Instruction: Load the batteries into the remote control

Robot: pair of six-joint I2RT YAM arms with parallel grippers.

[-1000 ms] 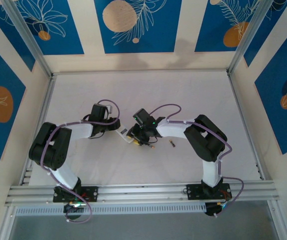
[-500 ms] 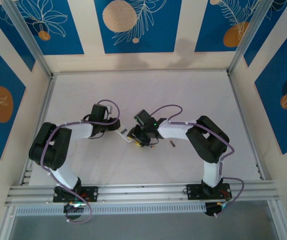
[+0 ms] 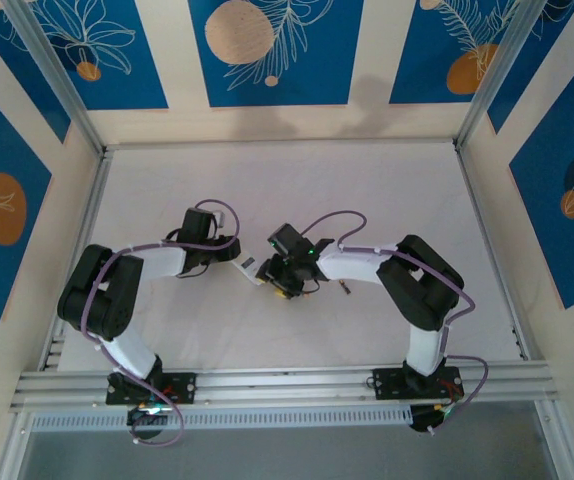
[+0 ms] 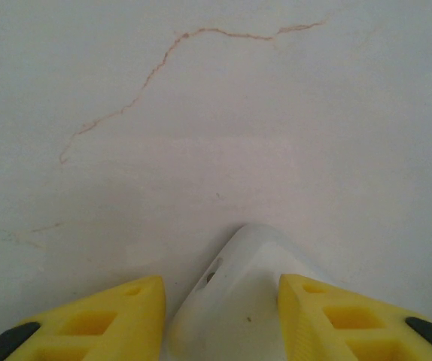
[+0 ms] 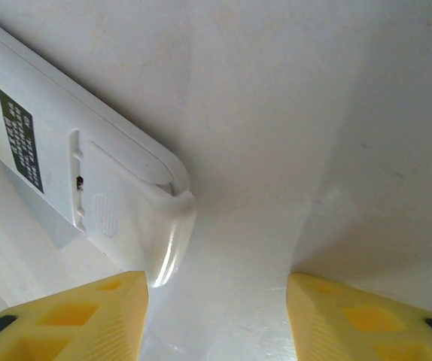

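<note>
Remote control (image 5: 88, 188) mid-table, somewhat nearer near edge, back face turned to right wrist view. Left claw (image 4: 220, 304) pinching its rounded corner, likely to steady it so battery side faces other arm. Right claw (image 5: 216, 301) spread, nothing between its fingers, just beside remote's cover end (image 5: 126, 218); looks ready to work there or fetch cell. Two batteries (image 3: 344, 287) loose on table (image 3: 387, 200), one of them right of both claws. Dark label (image 5: 20, 139) on remote carries pale print, too small to read.

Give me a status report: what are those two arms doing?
Left gripper clamped on remote control. Right gripper open at its end. Two batteries loose on table nearby. Nothing blocking.
</note>
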